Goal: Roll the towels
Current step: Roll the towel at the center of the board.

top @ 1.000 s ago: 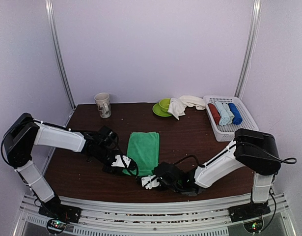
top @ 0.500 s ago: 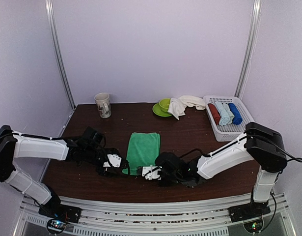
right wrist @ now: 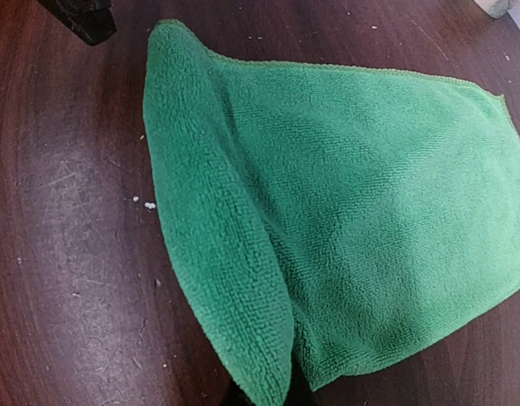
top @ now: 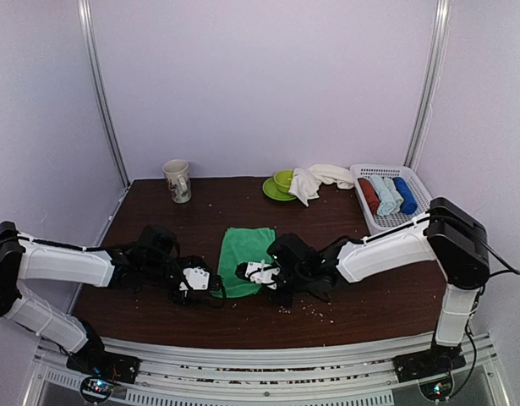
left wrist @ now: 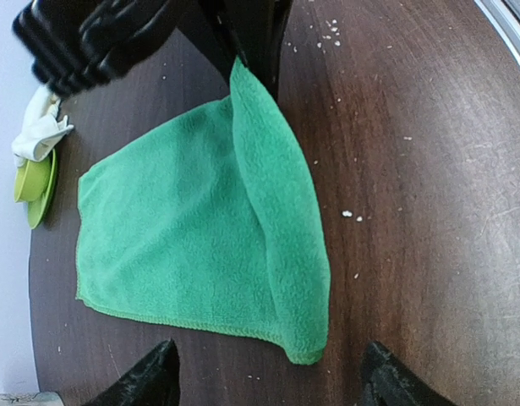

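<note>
The bright green towel (top: 247, 254) lies flat at the table's middle, its near edge turned over into a long fold (left wrist: 281, 228). My right gripper (top: 256, 272) is shut on that fold's right end (right wrist: 272, 396), its fingers almost hidden under the cloth. My left gripper (top: 202, 282) stands open just off the towel's left corner, both fingertips (left wrist: 154, 381) on bare wood, touching no cloth. The cream-white towel (top: 319, 178) lies in a heap beside a green bowl (top: 282, 181) at the back.
A white basket (top: 386, 230) at the back right holds red (top: 369, 195), pale blue (top: 384, 195) and dark blue (top: 404, 195) rolls. A mug (top: 177, 180) stands at the back left. Crumbs dot the dark wooden table (top: 369, 296).
My left gripper has opened, let go of the towel's corner and drawn slightly left. My right gripper has carried the near edge away from the table's front, folding it over the towel.
</note>
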{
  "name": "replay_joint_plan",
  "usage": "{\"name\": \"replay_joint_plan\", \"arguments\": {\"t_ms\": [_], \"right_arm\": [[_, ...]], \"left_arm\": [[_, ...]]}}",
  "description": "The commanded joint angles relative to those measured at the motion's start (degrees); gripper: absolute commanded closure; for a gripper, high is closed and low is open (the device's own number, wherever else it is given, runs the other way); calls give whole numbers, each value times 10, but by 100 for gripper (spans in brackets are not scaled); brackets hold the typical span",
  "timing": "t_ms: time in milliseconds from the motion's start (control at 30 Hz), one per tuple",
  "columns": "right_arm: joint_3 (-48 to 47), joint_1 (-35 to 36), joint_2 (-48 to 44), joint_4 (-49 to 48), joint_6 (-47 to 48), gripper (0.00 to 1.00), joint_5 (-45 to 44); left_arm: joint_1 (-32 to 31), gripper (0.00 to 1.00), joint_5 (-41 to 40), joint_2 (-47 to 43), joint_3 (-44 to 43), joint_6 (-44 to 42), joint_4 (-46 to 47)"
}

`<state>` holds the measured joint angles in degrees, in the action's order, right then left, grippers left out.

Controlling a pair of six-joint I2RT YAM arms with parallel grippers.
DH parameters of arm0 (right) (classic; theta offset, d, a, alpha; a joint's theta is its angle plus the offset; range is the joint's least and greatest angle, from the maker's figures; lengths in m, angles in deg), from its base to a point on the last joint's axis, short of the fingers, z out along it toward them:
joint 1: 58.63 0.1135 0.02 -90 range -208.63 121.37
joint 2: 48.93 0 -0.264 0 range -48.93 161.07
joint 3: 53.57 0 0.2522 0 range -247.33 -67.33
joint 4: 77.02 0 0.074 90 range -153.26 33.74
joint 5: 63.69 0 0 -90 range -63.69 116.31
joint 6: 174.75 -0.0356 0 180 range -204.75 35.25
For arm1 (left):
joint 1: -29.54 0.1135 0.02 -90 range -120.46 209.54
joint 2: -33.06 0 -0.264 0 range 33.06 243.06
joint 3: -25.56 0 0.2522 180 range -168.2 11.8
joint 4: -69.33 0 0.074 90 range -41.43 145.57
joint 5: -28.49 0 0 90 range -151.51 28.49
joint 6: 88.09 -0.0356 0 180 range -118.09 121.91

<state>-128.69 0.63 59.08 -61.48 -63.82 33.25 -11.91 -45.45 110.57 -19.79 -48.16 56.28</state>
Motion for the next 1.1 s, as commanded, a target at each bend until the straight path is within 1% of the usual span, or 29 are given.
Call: {"name": "replay_joint_plan", "arguments": {"t_ms": [0,233,433,600,833,1000,1067], "right_arm": [[-45,-12,28,77,-19,100,62],[-60,-16,32,106,-15,100,65],[-66,-16,32,121,-12,100,65],[-75,-18,42,128,-11,100,69],[-86,-20,53,137,-15,100,81],[-84,-28,49,138,-19,100,90],[-85,-30,48,139,-19,100,91]], "left_arm": [[-13,26,-9,4,6,20,40],[-20,29,2,32,-5,35,29],[-22,32,-6,63,-22,41,17],[-22,39,-2,66,-30,41,10],[-22,55,5,86,-53,40,-10],[-23,56,12,103,-62,31,-33],[-23,58,12,107,-63,28,-37]]}}
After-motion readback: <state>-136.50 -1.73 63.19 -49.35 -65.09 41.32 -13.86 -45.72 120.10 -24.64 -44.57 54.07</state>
